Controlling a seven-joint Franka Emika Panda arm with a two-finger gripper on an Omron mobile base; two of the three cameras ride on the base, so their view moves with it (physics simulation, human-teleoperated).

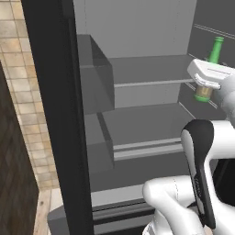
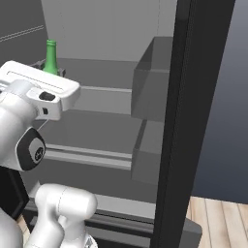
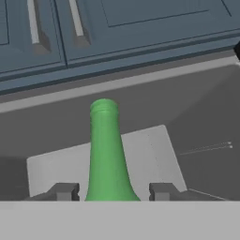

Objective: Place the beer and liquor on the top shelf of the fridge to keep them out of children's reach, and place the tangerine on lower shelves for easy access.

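My gripper [image 3: 112,192] clamps the slim green glass beer bottle [image 3: 107,154]; I'd keep it upright nearing the fridge's thin-edged top shelf [image 1: 151,69].

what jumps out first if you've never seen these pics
The green beer stands upright between the gripper fingers, its long neck poking up past the white hand at the fridge's right side. Behind it the fridge gapes open, plain grey, with the top shelf bare where it shows and boxy door bins on the black door.
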